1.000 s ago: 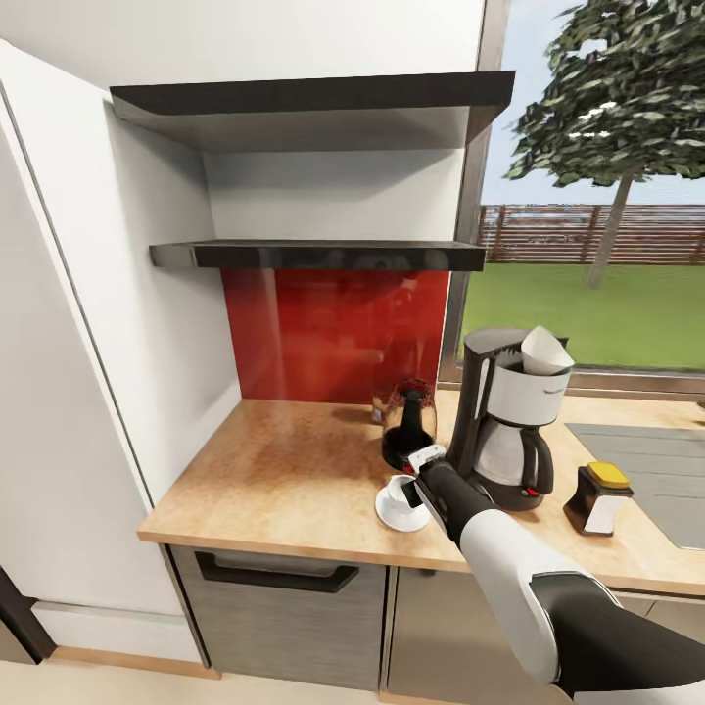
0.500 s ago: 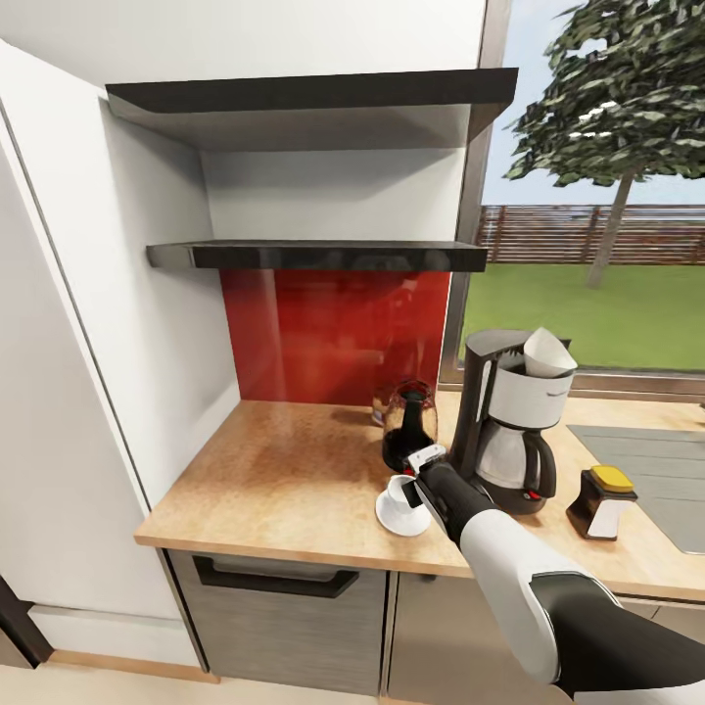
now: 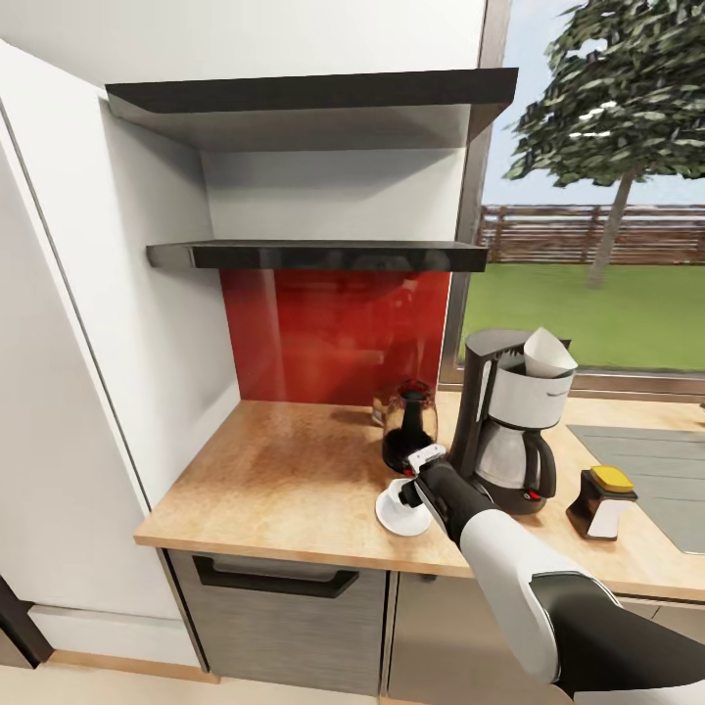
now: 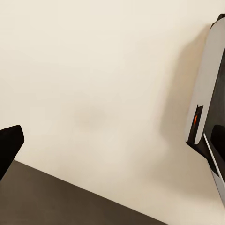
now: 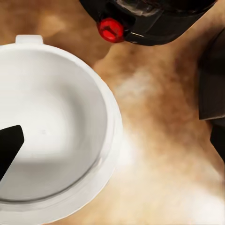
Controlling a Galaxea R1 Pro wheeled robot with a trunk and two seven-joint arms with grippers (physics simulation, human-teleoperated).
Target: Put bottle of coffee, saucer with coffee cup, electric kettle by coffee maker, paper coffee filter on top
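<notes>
Right hand (image 3: pixel 419 482), grip unclear, hovers over one coffee cup (image 3: pixel 399 493) on one saucer (image 3: pixel 401 521), beside one electric kettle (image 3: pixel 407 427).

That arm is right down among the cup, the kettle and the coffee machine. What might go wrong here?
Three things, as a guess:
1. The right gripper sits at the coffee cup on its saucer; pulling away carelessly might tip or drag the cup.
2. The electric kettle stands close behind, so a lift or swing could bump it.
3. The saucer lies near the countertop front edge; a push could slide it off.
</notes>
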